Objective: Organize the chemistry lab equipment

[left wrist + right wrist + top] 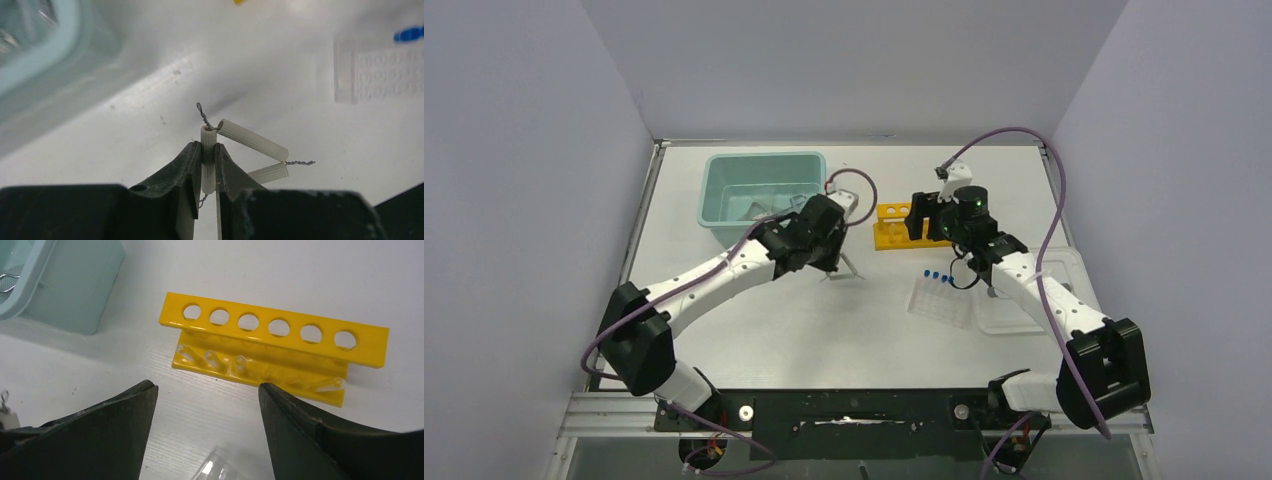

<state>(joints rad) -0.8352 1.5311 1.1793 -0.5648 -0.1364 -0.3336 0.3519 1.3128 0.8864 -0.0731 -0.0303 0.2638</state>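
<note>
Left gripper (209, 150): pressed together on one ribbed white tube of the wire-strung triangle (252, 139); the tube stands lengthwise between the fingertips.
Held item, free parts: the other two tubes and the twisted wire ends hang unsupported to one side of the jaws.
Held item, position: just off the near right corner of the teal tub (764, 158), over the desk (824, 340). It is clear of the surface.
Right gripper: spread wide, holding nothing, hovering over the yellow rack (263, 326) to the right of the tub.
Risk 1: the grip is narrow and bears on a round tube, so the triangle may rotate or slide out during a lift.
Risk 2: the free tubes can swing on the loose wire joints and catch the tub rim on the way in.
Risk 3: both arms work close together right of the tub, so a wide swing by either may cause contact or disturb the blue-capped tubes (937, 276).
</note>
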